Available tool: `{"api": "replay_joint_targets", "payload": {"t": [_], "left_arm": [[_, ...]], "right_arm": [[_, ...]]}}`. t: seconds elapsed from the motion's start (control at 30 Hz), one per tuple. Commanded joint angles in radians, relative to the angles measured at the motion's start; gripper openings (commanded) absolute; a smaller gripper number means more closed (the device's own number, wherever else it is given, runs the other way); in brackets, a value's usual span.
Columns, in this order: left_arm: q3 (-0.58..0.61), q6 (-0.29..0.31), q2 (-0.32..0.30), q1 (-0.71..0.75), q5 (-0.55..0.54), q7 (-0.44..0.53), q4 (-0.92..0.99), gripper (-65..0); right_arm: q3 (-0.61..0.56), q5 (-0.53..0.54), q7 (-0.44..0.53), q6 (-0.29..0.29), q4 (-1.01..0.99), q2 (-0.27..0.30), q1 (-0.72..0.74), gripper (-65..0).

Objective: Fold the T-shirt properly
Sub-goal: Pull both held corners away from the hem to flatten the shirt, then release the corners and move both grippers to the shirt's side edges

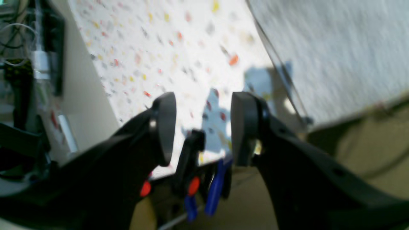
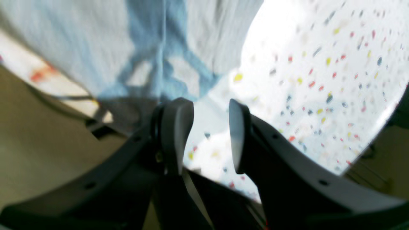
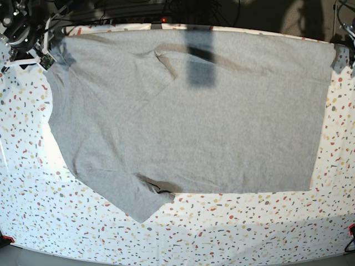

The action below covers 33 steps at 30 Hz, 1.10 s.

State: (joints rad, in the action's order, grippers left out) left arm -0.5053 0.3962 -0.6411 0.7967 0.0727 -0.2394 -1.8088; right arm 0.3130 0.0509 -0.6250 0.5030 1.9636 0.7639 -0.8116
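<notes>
Beside the T-shirt (image 3: 211, 122) edges, left tool (image 1: 203, 129) and right tool (image 2: 211, 135), both released, empty.

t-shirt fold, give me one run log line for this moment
T-shirt: plain side up, partly folded | left gripper: open, empty, at table edge | right gripper: open, empty | table: speckled

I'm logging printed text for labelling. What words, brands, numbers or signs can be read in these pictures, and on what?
None can be read.
T-shirt: plain grey side up, no print showing.
Speckled table: only coloured flecks, no lettering.
Both wrist views: blurred, no lettering to make out.
</notes>
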Motion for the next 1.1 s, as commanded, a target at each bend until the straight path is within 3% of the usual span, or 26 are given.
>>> {"api": "replay_joint_targets", "payload": {"t": [0.0,0.27,0.37,0.5,0.63,0.77,1.07], "left_arm": [[-0.013,-0.017,-0.02,-0.008,-0.024,0.018,-0.013,-37.9],[-0.012,-0.013,-0.024,-0.186,-0.288,0.027,0.003,-38.0],[-0.012,0.002,-0.024,-0.261,-0.375,0.027,0.039,-38.0],[-0.01,0.071,-0.023,-0.373,-0.459,0.027,0.102,-38.0],[-0.005,0.085,-0.019,-0.483,-0.479,0.026,0.19,-38.0],[0.032,0.118,-0.019,-0.604,-0.495,0.027,0.341,-38.0],[0.288,0.122,-0.019,-0.958,-0.5,0.027,0.764,-38.0]], "right_arm": [[0.012,0.014,0.018,-0.007,0.013,0.015,0.014,-41.4],[0.012,0.239,0.023,-0.014,0.01,0.013,0.173,-41.4],[0.012,0.241,0.031,-0.014,0.003,-0.004,0.233,-41.4],[0.012,0.267,0.042,-0.013,-0.029,-0.055,0.356,-41.4],[0.012,0.358,0.034,0.003,-0.098,-0.076,0.469,-41.4],[-0.013,0.377,0.033,0.051,-0.205,-0.095,0.587,-41.4],[-0.228,0.377,-0.088,0.074,-0.474,-0.121,0.948,-41.4]]}}
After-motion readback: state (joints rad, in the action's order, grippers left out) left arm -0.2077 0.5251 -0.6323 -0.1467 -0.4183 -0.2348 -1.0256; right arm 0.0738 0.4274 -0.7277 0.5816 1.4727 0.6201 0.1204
